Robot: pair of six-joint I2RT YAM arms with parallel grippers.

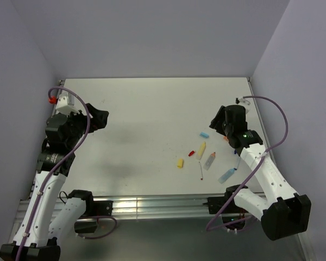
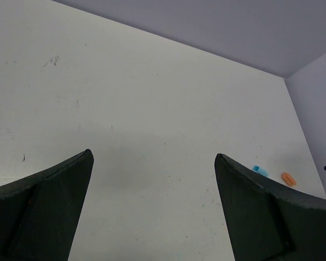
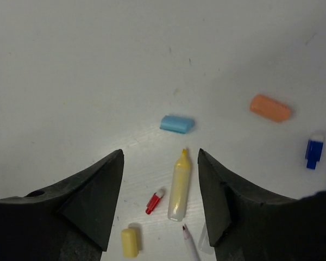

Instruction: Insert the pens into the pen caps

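Yellow pen (image 3: pixel 179 187), lying on the table, well clear of the parted fingers (image 3: pixel 92 190) of right pincer (image 3: pixel 160 163), untouched

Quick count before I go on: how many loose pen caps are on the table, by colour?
yellow cap: 1
red cap: 1
light blue cap: 1
orange cap: 1
dark blue cap: 1
Total: 5

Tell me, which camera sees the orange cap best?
The right wrist view: the orange cap lies big, sharp and whole there. The left wrist view shows it tiny, far away; the top view shows only an orange speck.
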